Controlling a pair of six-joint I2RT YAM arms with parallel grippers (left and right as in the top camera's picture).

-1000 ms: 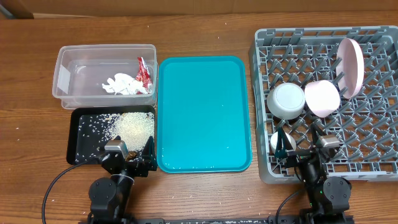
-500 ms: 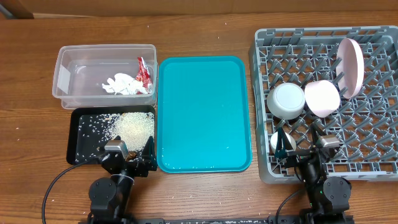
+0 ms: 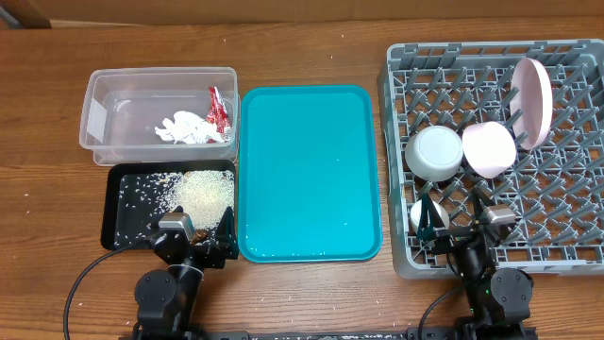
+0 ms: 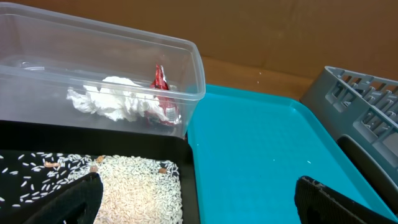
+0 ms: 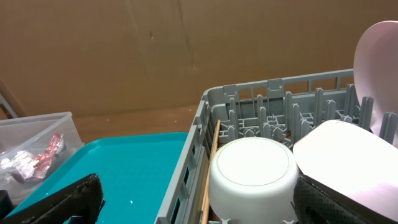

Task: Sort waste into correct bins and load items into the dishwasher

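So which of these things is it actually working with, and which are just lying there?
Job: napkin and red wrapper in the clear tub; rice on the black tray; plate, pink bowl, white bowl, chopstick in the grey rack.
Lying about: teal tray, wooden table.

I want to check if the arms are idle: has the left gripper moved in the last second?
No. The left gripper sits over the same near corner of the black tray, beside the teal tray, as before.

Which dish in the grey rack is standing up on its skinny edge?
The pale pink plate, at the far right of the rack. The white bowl and pink bowl to its left are tipped over among the pegs instead.
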